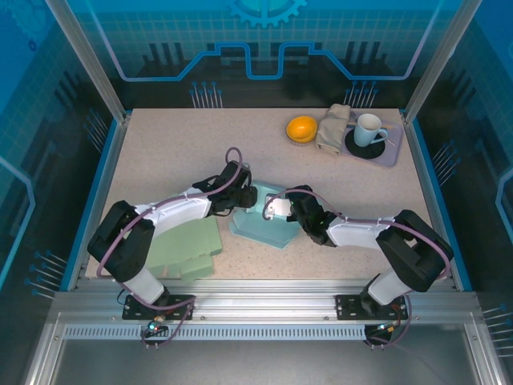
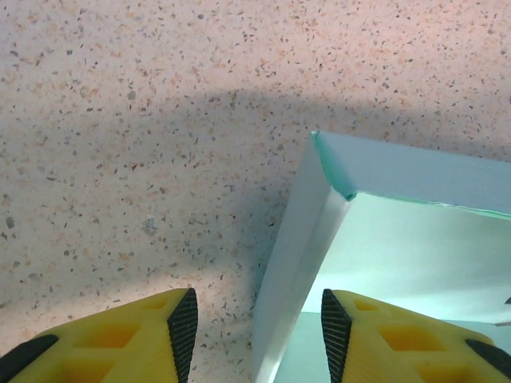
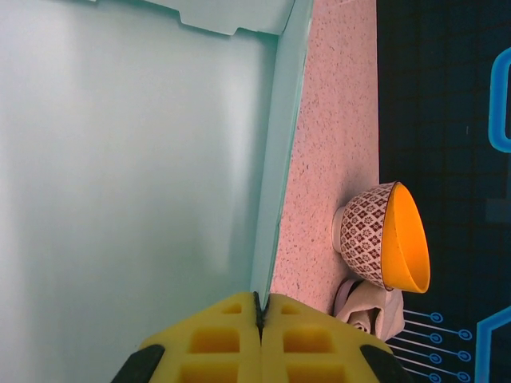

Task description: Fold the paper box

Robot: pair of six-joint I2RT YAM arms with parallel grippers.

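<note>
Pale teal card: paper box (image 1: 258, 226), partly folded, mid-table (image 1: 176, 152) between both arms. Resting on speckled beige surface, side walls upright, corner creased.

Released: left gripper (image 2: 259, 323), jaws apart, straddling one upright wall near its corner; black pads (image 2: 183, 325) clear of the card on either side.

Clenched: right gripper (image 3: 259, 307), 2 yellow fingers pinching the thin edge of another box wall.

Stack of green sheets (image 1: 188, 250) just left of box, partly under left arm.

Far right corner: orange bowl (image 1: 301, 128), patterned outside, beside folded cloth (image 1: 333, 127); white mug (image 1: 368, 128) on dark coaster (image 1: 362, 149), on grey tray (image 1: 391, 157).
</note>
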